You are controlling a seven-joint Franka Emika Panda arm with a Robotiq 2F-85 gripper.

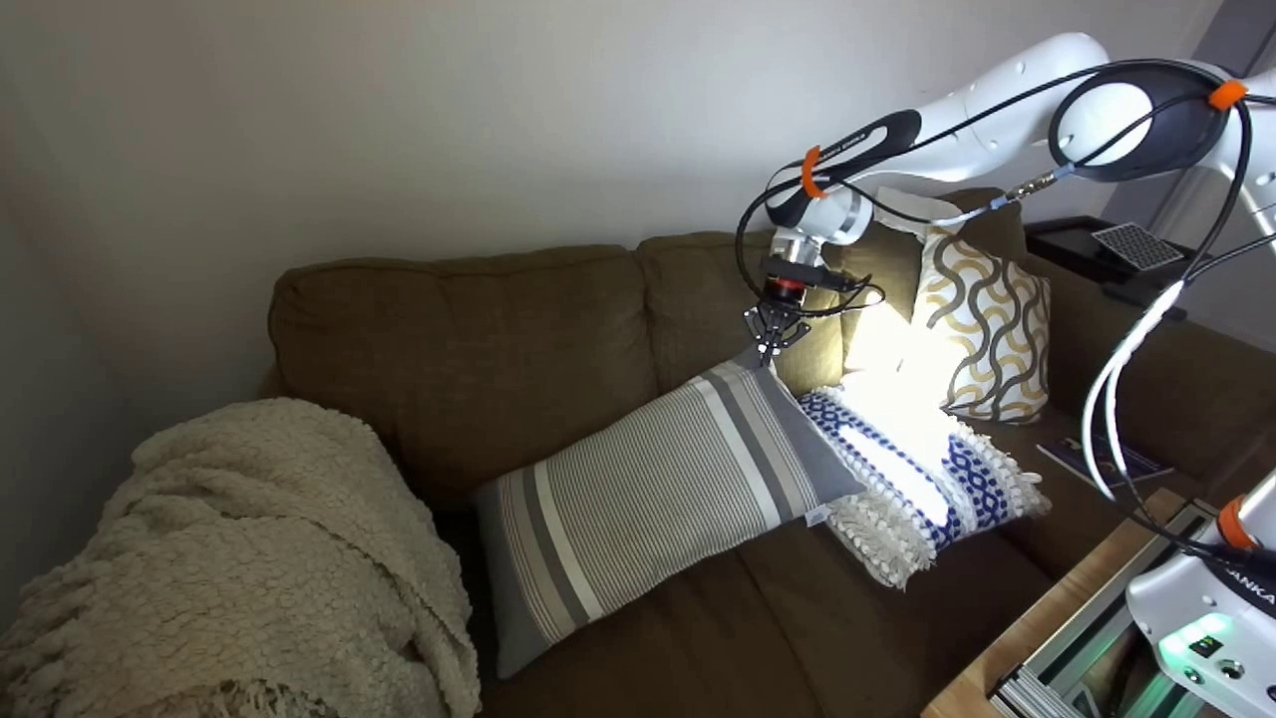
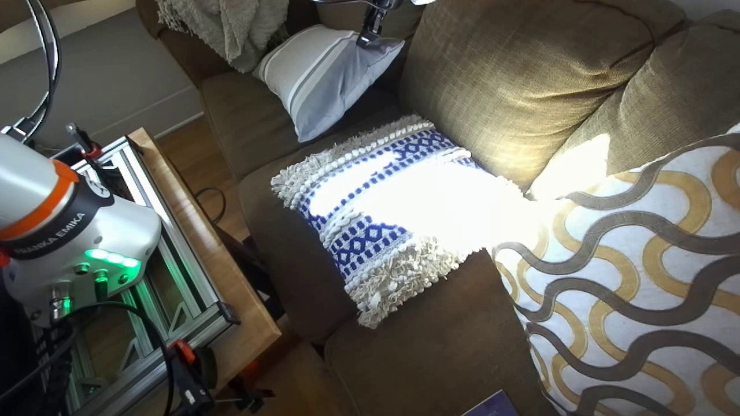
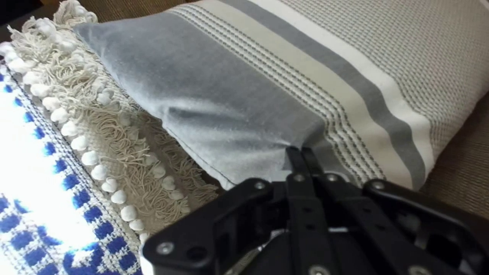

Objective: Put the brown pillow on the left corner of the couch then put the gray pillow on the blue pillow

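My gripper (image 3: 300,149) is shut on the gray pillow (image 1: 658,499), pinching its fabric near the lower corner in the wrist view and the upper corner in both exterior views. That end is raised while the far end rests low by the blanket. The blue pillow (image 2: 370,231) lies flat on the seat, washed out by bright glare. In an exterior view the gray pillow's lower corner overlaps the blue pillow's fringe; whether they touch I cannot tell. Leaning upright against the couch back, the brown pillow (image 1: 982,329) stands in the left corner of the couch (image 1: 1072,414), beside the armrest.
A cream knit blanket (image 1: 269,558) is heaped over the opposite couch end. A book (image 1: 1102,459) lies on the seat before the brown pillow. The wooden robot table (image 2: 243,329) stands along the couch front. Back cushions (image 1: 478,359) rise behind the gray pillow.
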